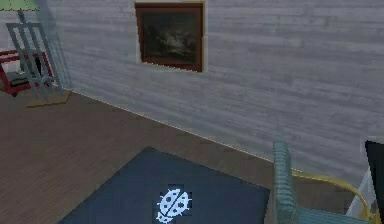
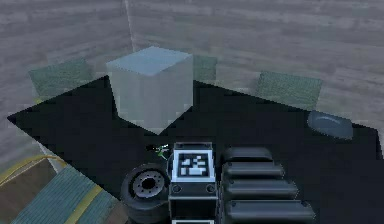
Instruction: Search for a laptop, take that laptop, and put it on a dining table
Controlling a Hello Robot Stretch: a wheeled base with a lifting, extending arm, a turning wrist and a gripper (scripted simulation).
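Where the laptop lies cannot be told; one dark table crosses the arm side view's middle with one pale box at centre, one dark dish at right, three green chair backs beyond, and one gripper at bottom centre, its grasp and load impossible to tell.

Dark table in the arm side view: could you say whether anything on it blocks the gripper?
Yes: a pale blue-grey box stands on the dark table just beyond the gripper; a dark shallow dish lies far right.
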